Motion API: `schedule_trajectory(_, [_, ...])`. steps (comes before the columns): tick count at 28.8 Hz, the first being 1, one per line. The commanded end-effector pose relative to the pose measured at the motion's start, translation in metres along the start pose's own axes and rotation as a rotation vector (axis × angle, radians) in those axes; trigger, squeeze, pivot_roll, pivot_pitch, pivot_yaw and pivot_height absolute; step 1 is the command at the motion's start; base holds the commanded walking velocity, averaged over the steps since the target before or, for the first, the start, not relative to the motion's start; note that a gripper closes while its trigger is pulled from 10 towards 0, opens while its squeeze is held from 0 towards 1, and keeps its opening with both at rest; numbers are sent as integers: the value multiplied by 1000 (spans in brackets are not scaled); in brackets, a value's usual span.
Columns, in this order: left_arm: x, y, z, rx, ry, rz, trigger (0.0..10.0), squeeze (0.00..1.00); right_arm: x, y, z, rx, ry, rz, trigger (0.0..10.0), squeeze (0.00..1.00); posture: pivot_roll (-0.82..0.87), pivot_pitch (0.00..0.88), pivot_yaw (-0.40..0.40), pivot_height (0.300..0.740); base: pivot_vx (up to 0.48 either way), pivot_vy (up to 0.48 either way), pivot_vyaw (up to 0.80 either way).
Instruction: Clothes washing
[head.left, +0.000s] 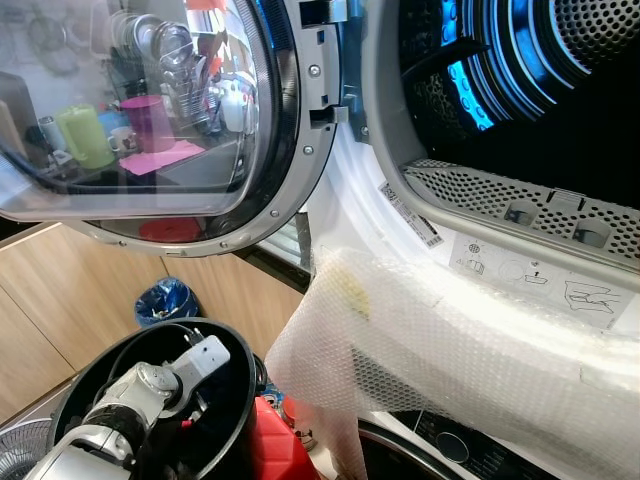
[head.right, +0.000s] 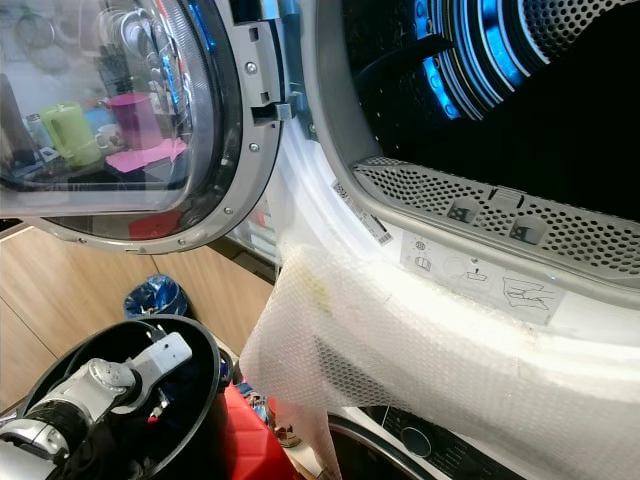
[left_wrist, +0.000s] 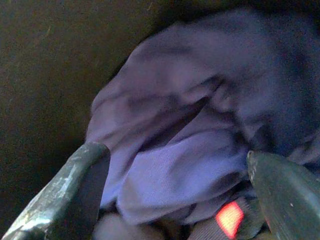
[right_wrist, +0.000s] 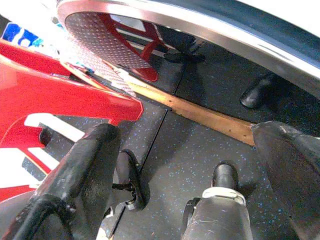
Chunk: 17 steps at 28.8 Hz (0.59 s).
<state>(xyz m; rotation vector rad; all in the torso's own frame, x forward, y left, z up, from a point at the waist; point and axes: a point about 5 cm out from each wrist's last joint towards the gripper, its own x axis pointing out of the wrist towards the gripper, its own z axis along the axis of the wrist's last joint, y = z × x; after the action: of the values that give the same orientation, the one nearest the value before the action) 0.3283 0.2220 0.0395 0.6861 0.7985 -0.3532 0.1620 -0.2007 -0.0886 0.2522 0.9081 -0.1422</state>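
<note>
The front-loading machine's drum (head.left: 520, 80) stands open, its round glass door (head.left: 150, 120) swung out to the left. A sheet of bubble wrap (head.left: 450, 340) hangs across the machine's front below the opening. Below the door stands a black laundry basket (head.left: 235, 350), and my left arm (head.left: 150, 388) reaches down into it. In the left wrist view my left gripper (left_wrist: 177, 172) is open just above a crumpled purple garment (left_wrist: 190, 115) lying in the dark basket, nothing held. My right gripper (right_wrist: 190, 165) hangs open over the dark speckled floor (right_wrist: 200, 150).
A red plastic object (head.left: 275, 445) sits on the floor between the basket and the machine. A blue bag (head.left: 165, 300) lies by the wooden cabinets (head.left: 60, 290). A fan grille (head.left: 20, 450) shows at the lower left. My own foot (right_wrist: 220, 200) is below the right gripper.
</note>
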Motion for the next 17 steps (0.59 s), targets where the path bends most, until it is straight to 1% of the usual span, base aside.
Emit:
schedule_trajectory(1, [-2,8,-3,1,34,49,10000,0,0,3,0,13,-8,9,10000,0,59,0,81,740,0,0,0])
schedule_trajectory(3, [-1,6,-4,-30,31,49,10000,0,0,3,0,16,-10,9,10000,0,57,0,78,740,0,0,0])
schedule_trajectory(4, [1,-2,-4,-133,11,17,10000,0,0,3,-1,12,-9,7,10000,0,52,0,71,740,0,0,0])
schedule_trajectory(5, [2,-3,-5,-154,8,13,10000,0,0,3,-1,11,-9,7,10000,0,52,0,71,740,0,0,0])
schedule_trajectory(6, [3,-6,-6,-169,11,10,10000,0,0,2,-2,10,-10,7,10000,0,40,0,63,740,0,0,0])
schedule_trajectory(9, [4,-9,-7,-174,19,21,10000,0,-1,0,-3,9,-10,1,10000,0,31,0,52,740,0,0,0])
schedule_trajectory(12, [5,-11,-8,-211,12,26,10000,0,-2,0,-4,4,-19,2,10000,0,21,0,40,740,0,0,0])
schedule_trajectory(13, [5,-14,-7,-237,-2,17,10000,0,-3,-1,-4,5,-35,0,10000,0,10,11,27,740,0,0,0])
schedule_trajectory(14, [5,-14,-7,-237,-2,17,10000,0,-3,-1,-4,5,-35,0,10000,0,10,11,27,740,0,0,0])
schedule_trajectory(15, [6,-16,-5,-259,-13,5,10000,0,-4,-2,-4,11,-49,-6,10000,0,1,20,18,740,0,0,0])
schedule_trajectory(17, [6,-18,-4,-263,-12,-3,10000,0,-5,-4,-6,11,-58,-10,10000,0,-7,35,5,740,0,0,0])
